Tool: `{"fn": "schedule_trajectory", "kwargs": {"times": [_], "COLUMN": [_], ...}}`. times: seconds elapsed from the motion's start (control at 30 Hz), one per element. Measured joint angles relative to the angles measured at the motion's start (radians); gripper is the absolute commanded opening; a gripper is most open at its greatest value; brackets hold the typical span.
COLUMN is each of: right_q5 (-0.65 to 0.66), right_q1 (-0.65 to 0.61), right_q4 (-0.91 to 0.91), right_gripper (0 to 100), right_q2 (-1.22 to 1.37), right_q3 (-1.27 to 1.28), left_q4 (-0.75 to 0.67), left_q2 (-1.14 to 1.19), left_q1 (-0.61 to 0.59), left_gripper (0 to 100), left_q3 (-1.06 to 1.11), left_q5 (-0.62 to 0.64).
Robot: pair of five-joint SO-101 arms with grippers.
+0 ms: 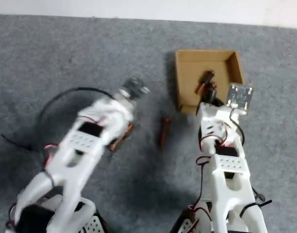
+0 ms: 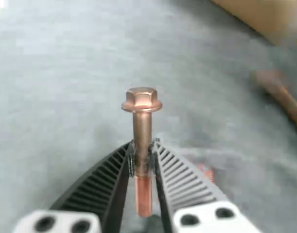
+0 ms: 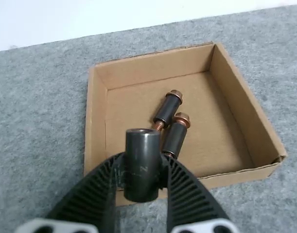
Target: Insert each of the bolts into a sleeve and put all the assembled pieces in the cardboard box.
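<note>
My left gripper (image 2: pixel 142 158) is shut on a copper bolt (image 2: pixel 142 131), gripping its shank with the hex head pointing away from the wrist. In the high view that bolt (image 1: pixel 121 139) can hardly be made out at the tip of the left arm, over the grey mat. My right gripper (image 3: pixel 141 167) is shut on a dark sleeve (image 3: pixel 140 164), held upright with its open end up, just in front of the cardboard box (image 3: pixel 97 121). Two assembled bolt-and-sleeve pieces (image 3: pixel 170 121) lie inside the box (image 1: pixel 187 60). Another copper bolt (image 1: pixel 164 131) lies on the mat between the arms, also visible as bolt (image 2: pixel 282 97).
The grey mat (image 1: pixel 65 58) covers the table, with open room at the left and far side. A black cable (image 1: pixel 56 99) loops beside the left arm. The box sits at the far right, close to the right arm's wrist (image 1: pixel 238 97).
</note>
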Motion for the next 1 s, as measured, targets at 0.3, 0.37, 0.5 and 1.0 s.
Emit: {"fn": "schedule_trajectory", "kwargs": {"times": [0.3, 0.37, 0.5, 1.0], "right_q5": [0.000, 0.020, 0.109, 0.146], "right_q1": [-0.008, -0.037, -0.120, -0.175], "right_q4": [0.000, 0.000, 0.000, 0.000], "right_gripper": [0.5, 0.5, 0.5, 0.5], "right_q2": [0.000, 0.000, 0.000, 0.000], "right_q3": [0.000, 0.000, 0.000, 0.000], "left_q4": [-0.066, -0.112, -0.226, -0.597], "left_q2": [-0.247, -0.296, -0.399, -0.632], "left_q1": [-0.037, -0.014, 0.049, 0.054], "left_gripper": [1, 1, 1, 1], "left_q3": [0.157, 0.209, 0.324, 0.595], "left_q5": [0.054, 0.054, 0.054, 0.054]}}
